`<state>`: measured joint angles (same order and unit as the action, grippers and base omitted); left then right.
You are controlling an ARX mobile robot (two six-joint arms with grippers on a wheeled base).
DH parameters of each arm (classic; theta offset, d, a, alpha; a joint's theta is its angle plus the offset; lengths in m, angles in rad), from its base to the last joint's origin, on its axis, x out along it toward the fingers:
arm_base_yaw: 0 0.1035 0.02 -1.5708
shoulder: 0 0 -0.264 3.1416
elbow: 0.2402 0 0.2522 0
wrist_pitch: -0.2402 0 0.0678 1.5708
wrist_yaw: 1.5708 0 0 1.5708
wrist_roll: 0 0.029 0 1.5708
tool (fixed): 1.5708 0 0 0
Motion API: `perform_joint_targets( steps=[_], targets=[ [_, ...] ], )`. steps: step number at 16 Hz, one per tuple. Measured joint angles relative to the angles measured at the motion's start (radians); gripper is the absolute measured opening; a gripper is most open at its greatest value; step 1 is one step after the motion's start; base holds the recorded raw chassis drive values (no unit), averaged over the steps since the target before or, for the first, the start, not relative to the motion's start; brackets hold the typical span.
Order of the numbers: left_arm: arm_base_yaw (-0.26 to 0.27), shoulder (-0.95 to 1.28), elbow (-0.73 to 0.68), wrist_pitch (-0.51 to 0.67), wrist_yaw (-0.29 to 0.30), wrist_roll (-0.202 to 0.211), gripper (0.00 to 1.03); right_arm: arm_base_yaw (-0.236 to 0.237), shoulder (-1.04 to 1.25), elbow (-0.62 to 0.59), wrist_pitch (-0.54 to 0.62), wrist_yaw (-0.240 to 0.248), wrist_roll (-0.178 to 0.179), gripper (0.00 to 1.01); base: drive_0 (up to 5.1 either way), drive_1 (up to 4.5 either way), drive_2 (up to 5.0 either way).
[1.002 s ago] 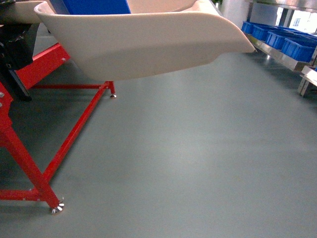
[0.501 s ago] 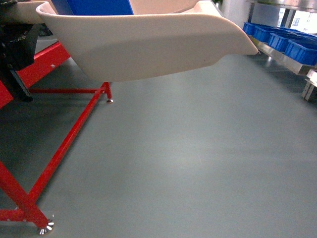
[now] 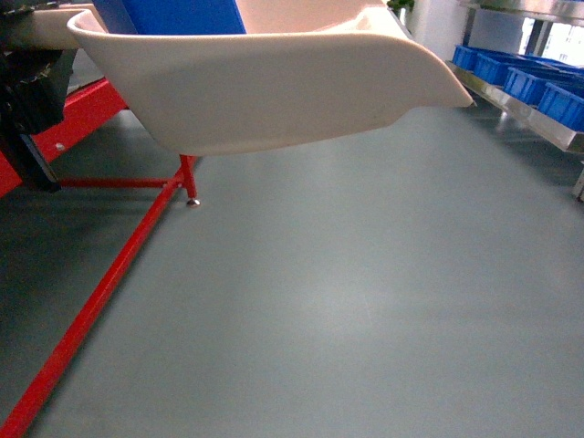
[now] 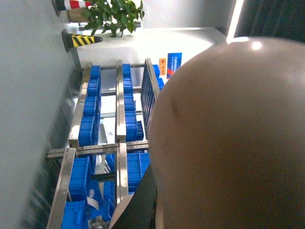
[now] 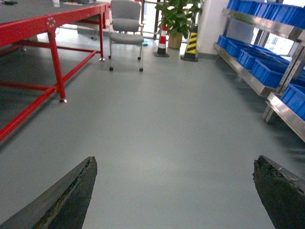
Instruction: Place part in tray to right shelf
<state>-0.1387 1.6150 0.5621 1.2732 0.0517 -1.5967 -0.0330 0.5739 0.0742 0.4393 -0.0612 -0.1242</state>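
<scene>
The cream tray [image 3: 274,91] hangs in the air across the top of the head view, its lip pointing right. The bright-blue part [image 3: 182,14] lies inside it, with only its lower portion in frame. The tray's handle ends at my left gripper [image 3: 27,96], a dark mass at the left edge that is shut on the tray. In the left wrist view the tray's underside [image 4: 228,143] fills the right side, beside one black finger [image 4: 143,202]. My right gripper [image 5: 175,162] is open over bare floor. The right shelf [image 3: 534,105], a steel rack, stands at the far right.
A red table frame [image 3: 100,283] with a foot [image 3: 192,201] runs along the left. Blue crates [image 3: 547,87] fill the steel rack. The right wrist view shows a grey chair [image 5: 126,28], a potted plant [image 5: 178,19], striped cones [image 5: 192,43] and grey floor [image 5: 157,119].
The view has shifted: the red frame's near leg has slid off the lower left and the rack has drifted toward the right edge. The tray stays held with the part inside.
</scene>
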Motion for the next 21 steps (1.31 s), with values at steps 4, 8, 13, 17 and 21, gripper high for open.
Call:
perform_joint_targets(
  steps=[4, 8, 13, 17, 21],
  targets=[
    [0.000, 0.000, 0.000, 0.006, 0.000, 0.000, 0.15, 0.000, 0.000, 0.000, 0.002, 0.000, 0.000, 0.98, 4.9, -2.59, -2.6],
    [0.000, 0.000, 0.000, 0.006, 0.001, 0.000, 0.15, 0.000, -0.001, 0.000, 0.004, 0.000, 0.000, 0.98, 4.9, -2.59, -2.6],
    [0.000, 0.000, 0.000, 0.005, -0.002, 0.000, 0.15, 0.000, 0.000, 0.000, 0.002, 0.000, 0.000, 0.98, 4.9, -2.59, -2.6],
    [0.000, 0.000, 0.000, 0.004, -0.001, 0.000, 0.15, 0.000, -0.002, 0.000, 0.005, 0.000, 0.000, 0.98, 4.9, -2.59, -2.6],
    [0.000, 0.000, 0.000, 0.010, 0.000, -0.001, 0.15, 0.000, -0.001, 0.000, 0.006, 0.000, 0.000, 0.98, 4.9, -2.59, -2.6]
  ],
)
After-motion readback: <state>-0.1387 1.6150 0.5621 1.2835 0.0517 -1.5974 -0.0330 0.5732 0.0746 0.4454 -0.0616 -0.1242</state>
